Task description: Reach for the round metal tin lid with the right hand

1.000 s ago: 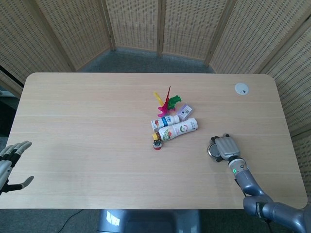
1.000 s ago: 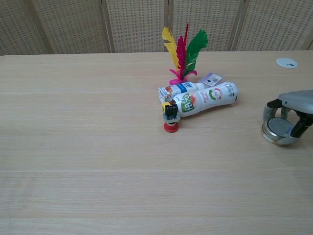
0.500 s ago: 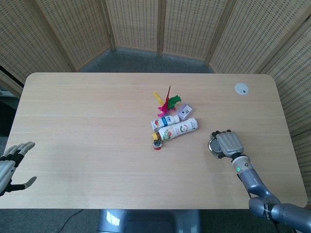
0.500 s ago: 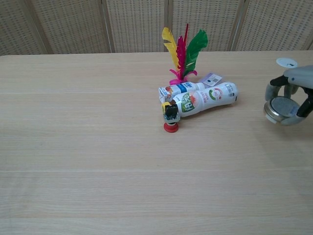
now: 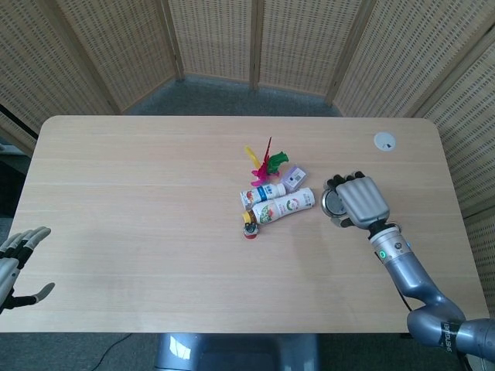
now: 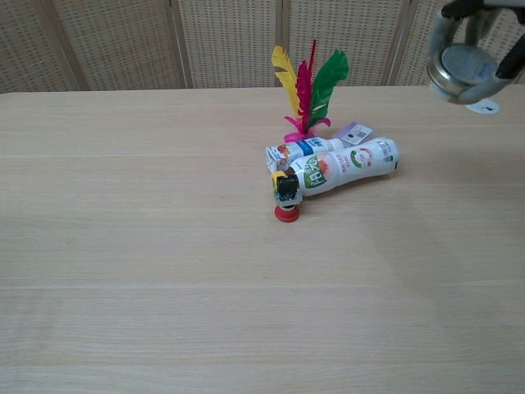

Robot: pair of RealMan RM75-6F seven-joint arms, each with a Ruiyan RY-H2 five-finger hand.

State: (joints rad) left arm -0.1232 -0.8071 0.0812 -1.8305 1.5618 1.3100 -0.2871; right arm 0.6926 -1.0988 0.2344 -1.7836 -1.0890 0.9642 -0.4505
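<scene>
My right hand grips the round metal tin lid from above and holds it well off the table. The chest view shows the lid high at the upper right, fingers curled around its rim, above the white disc on the table. My left hand hangs open past the table's near left corner, holding nothing; only the head view shows it.
Two white bottles lie side by side at the table's middle. A feather shuttlecock stands behind them, a small red-based toy in front. A white disc sits near the far right corner. Wicker screens stand behind the table.
The right hand has lifted the lid off the table and carried it up and toward the far side. The left hand barely shifted.
</scene>
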